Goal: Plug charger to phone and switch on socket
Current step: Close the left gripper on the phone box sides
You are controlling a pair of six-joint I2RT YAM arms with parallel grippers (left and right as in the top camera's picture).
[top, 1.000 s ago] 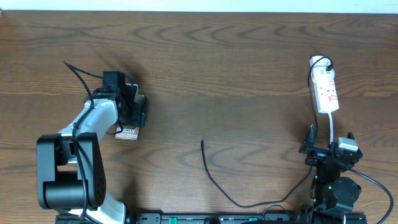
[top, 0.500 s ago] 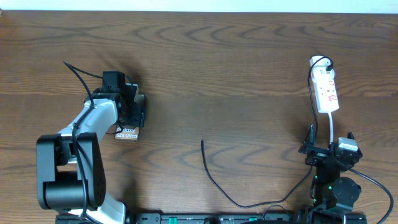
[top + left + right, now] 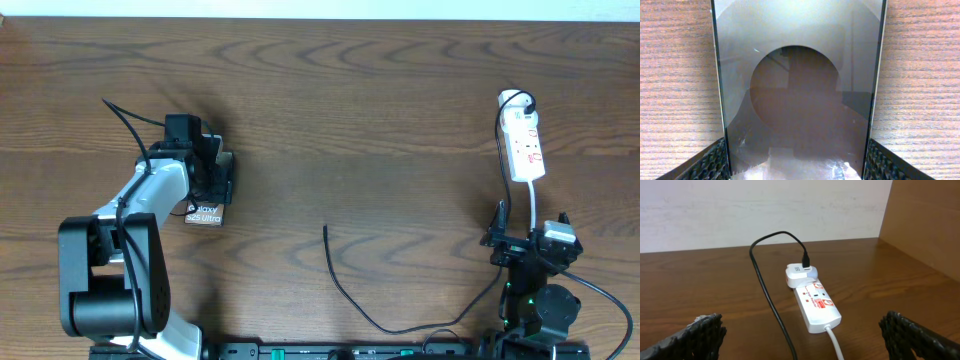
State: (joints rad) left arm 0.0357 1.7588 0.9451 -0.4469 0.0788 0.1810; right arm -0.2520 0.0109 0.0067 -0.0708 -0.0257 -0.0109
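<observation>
Left claw (image 3: 215, 178) clamped on the phone (image 3: 205, 213), scene unchanged

Nothing has visibly moved in the last second. The phone sits at left of frame, held by its long edges. The right claw (image 3: 807, 332) gapes empty, and the charger (image 3: 345, 295) cable's free end lies loose mid-desk (image 3: 400, 100), so plugging remains undone.

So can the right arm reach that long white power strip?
Probably yes. The open right gripper faces the long white plastic power strip; only the strip's white cord and the thin black charger cable lie between them, nothing tall.

Even bright light, glare on phone (image 3: 800, 30)
</observation>
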